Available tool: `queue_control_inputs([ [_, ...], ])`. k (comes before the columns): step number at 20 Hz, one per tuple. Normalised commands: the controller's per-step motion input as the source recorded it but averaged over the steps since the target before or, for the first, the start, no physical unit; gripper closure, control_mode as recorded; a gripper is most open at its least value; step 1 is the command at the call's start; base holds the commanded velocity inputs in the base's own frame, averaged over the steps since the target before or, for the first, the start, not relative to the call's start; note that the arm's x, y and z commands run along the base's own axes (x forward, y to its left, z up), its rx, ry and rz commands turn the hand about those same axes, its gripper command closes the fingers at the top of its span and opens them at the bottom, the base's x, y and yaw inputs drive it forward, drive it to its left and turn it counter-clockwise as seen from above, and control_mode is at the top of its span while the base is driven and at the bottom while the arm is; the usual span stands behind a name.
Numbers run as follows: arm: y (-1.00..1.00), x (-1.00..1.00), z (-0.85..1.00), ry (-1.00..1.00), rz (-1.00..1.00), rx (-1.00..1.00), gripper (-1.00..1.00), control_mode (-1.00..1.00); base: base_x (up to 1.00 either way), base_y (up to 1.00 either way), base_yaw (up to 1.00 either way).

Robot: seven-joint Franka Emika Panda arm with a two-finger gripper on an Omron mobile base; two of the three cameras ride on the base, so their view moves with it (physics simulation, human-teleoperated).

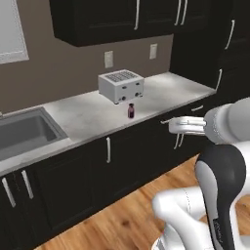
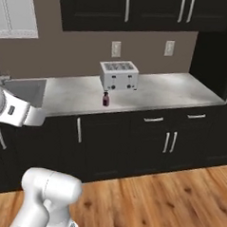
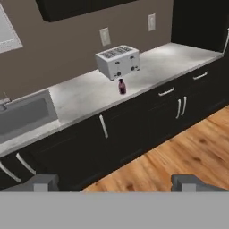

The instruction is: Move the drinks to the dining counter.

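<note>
A tiny purple-red bottle with a dark cap (image 1: 131, 111) (image 2: 106, 99) (image 3: 121, 86) stands upright on the marble worktop (image 1: 83, 117), just in front of the white toaster (image 1: 121, 85). My gripper (image 3: 116, 183) is open, its two dark fingertips (image 3: 44, 182) spread wide with nothing between them. It hangs well back from the worktop, out over the wooden floor, and looks towards the bottle from a distance. The dining counter is out of view.
The toaster (image 2: 118, 75) (image 3: 117, 61) sits close behind the bottle. A steel sink (image 1: 24, 132) (image 3: 22, 114) is set into the worktop at the left. Dark cabinets run below and above the worktop. Wooden floor (image 2: 167, 195) lies between me and the cabinets.
</note>
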Motion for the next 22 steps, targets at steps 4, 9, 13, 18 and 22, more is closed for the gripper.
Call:
queue_control_inputs([
  [4,0.00,0.00,0.00,0.00,0.00,0.00,-1.00,1.00,0.96,0.21,-0.09],
  [9,0.00,0.00,0.00,0.00,0.00,0.00,-1.00,1.00,0.66,0.53,-0.10],
  [13,0.00,0.00,0.00,0.00,0.00,0.00,-1.00,1.00,0.36,0.13,-0.06],
  [18,0.00,0.00,0.00,0.00,0.00,0.00,-1.00,1.00,0.36,-0.42,-0.22],
  [22,0.00,0.00,0.00,0.00,0.00,0.00,-1.00,1.00,0.48,-0.33,-0.04],
])
